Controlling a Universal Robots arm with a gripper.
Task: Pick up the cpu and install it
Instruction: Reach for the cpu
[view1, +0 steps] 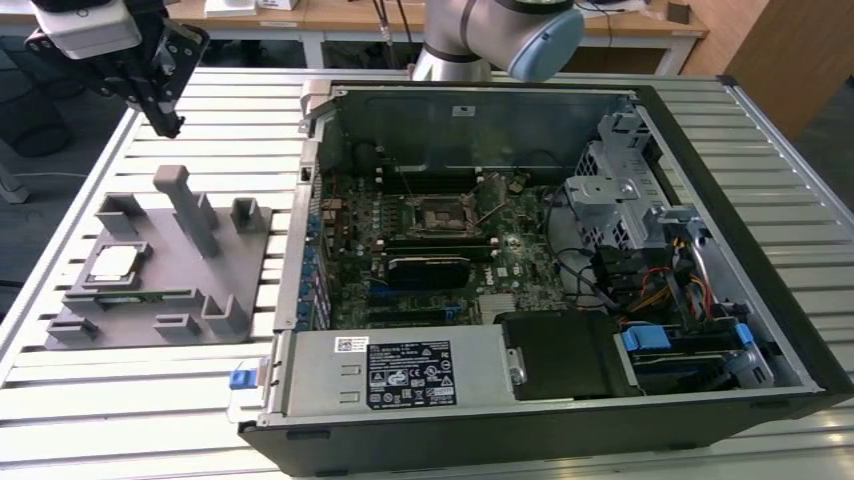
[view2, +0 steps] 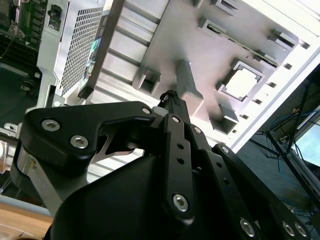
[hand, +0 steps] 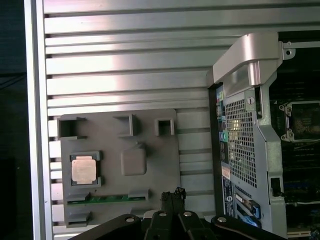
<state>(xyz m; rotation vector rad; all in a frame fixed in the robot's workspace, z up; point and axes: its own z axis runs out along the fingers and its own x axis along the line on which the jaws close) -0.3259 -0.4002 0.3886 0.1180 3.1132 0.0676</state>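
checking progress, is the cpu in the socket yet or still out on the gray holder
Out. The cpu lies flat in its recess on the gray holder, outside the computer case.

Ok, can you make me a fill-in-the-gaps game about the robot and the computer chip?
1. The cpu lies on the ___ holder.
2. The gripper is holding ___.
3. The memory stick on the holder is coloured ___.
Missing words: grey, nothing, green.
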